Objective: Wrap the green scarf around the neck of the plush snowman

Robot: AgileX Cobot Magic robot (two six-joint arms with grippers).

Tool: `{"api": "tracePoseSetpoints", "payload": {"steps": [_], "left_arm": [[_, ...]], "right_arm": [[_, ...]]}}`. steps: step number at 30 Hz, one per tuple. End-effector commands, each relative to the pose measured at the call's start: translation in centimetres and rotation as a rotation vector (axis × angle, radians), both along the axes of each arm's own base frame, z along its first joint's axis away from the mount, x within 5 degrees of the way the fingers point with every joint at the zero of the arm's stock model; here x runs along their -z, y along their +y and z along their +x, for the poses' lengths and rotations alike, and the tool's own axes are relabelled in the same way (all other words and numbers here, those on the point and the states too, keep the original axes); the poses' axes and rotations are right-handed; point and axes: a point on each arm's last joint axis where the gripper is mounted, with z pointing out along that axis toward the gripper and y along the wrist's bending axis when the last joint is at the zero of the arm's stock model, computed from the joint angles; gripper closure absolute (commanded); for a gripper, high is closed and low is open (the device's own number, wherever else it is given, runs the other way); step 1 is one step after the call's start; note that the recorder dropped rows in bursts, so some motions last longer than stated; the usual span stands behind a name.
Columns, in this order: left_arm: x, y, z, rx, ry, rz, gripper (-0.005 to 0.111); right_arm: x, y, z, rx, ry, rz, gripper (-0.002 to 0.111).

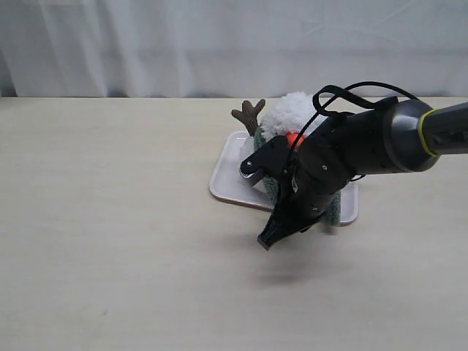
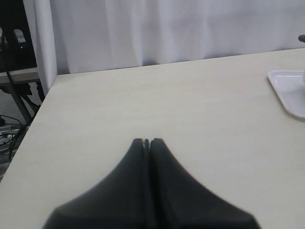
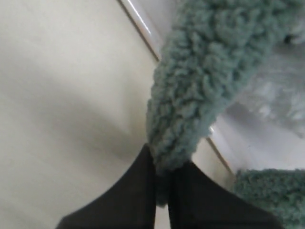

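The plush snowman [image 1: 287, 115] stands on a white tray [image 1: 232, 170]. Its fluffy white head, orange nose and one brown twig arm [image 1: 248, 114] show above my right arm; its neck and body are hidden behind that arm. The green scarf [image 1: 334, 210] shows in patches around the snowman's base. My right gripper [image 1: 268, 238] hangs over the tray's near edge, shut on one end of the green scarf [image 3: 198, 81], which runs up from my right gripper [image 3: 163, 164] toward the toy. My left gripper [image 2: 147, 141] is shut and empty over bare table, far from the tray.
The tray's rim [image 3: 142, 25] runs just beyond the held scarf end, and one tray corner [image 2: 289, 90] shows in the left wrist view. A white curtain [image 1: 219, 44] hangs behind the table. The table's edge and some dark equipment [image 2: 14, 47] lie past my left gripper.
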Motion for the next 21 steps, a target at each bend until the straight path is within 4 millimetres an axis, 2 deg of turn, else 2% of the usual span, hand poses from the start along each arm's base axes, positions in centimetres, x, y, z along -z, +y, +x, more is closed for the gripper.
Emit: {"api": "tracePoseSetpoints", "payload": {"steps": [1, 7, 21], "left_arm": [[-0.1, 0.0, 0.0, -0.001, -0.012, -0.005, 0.107], [-0.1, 0.0, 0.0, -0.001, -0.012, -0.005, 0.107], [-0.1, 0.0, 0.0, -0.001, -0.012, -0.005, 0.107]], "right_arm": [[-0.3, -0.8, 0.1, -0.038, -0.004, -0.090, 0.104], [-0.4, -1.6, 0.2, -0.089, -0.009, -0.200, 0.104], [-0.8, -2.0, 0.8, -0.155, -0.074, -0.293, 0.104]]}}
